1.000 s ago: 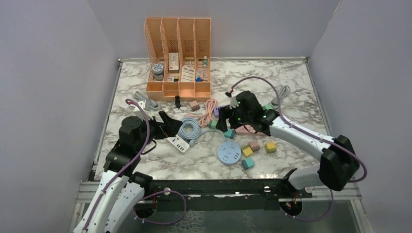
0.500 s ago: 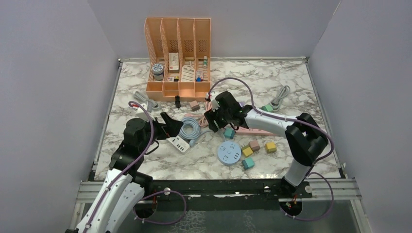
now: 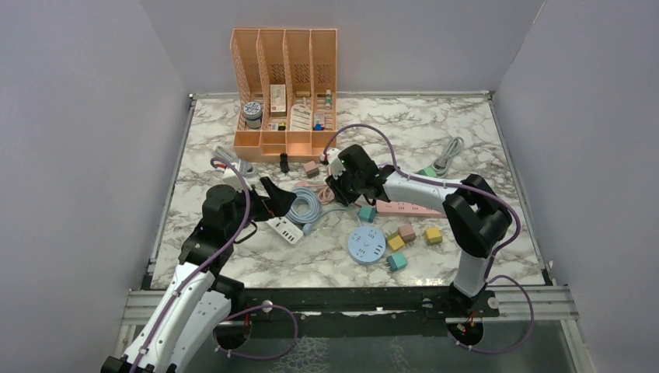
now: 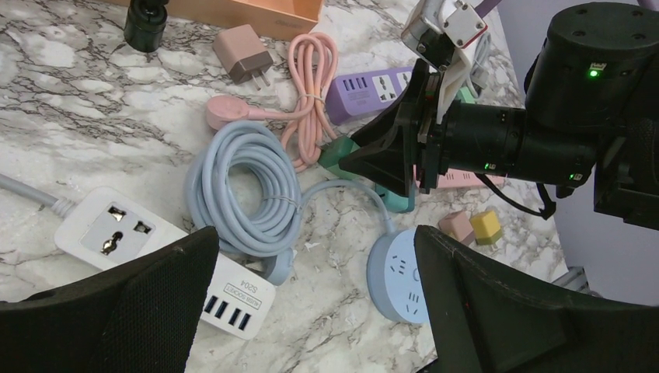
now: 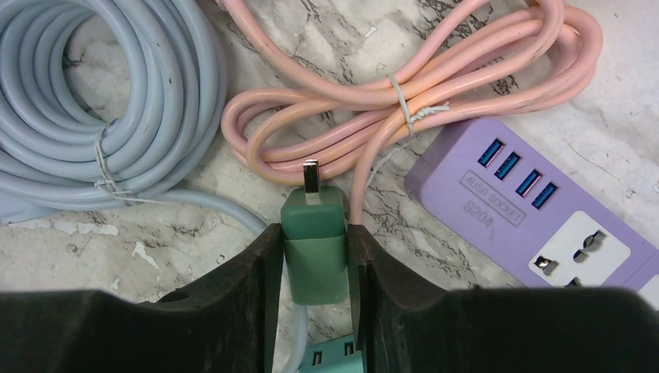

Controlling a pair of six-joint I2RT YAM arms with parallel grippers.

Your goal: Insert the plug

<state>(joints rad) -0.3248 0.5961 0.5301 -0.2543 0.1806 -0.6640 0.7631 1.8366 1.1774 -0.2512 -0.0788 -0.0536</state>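
A dark green plug [image 5: 312, 214] with one metal prong pointing forward lies on the marble between the pink cable [image 5: 404, 101] and the blue cable coil [image 5: 101, 101]. My right gripper [image 5: 313, 260] is shut on it, both fingers pressing its sides; the plug [image 4: 339, 153] also shows in the left wrist view. A purple power strip [image 5: 544, 210] lies just right of it. My left gripper [image 4: 311, 241] hangs open by the white power strip [image 4: 132, 241]. In the top view my right gripper [image 3: 339, 194] sits mid-table and my left gripper [image 3: 266, 200] to its left.
An orange desk organizer [image 3: 285, 85] stands at the back. A pink power strip [image 3: 404, 208], several coloured cube adapters [image 3: 404, 233], a brown adapter [image 3: 312, 167], a black bottle [image 3: 284, 162] and a grey cable [image 3: 447, 155] lie around.
My right arm has come down to the green plug, and its jaws have closed onto it. My left arm has shifted slightly and stays open.
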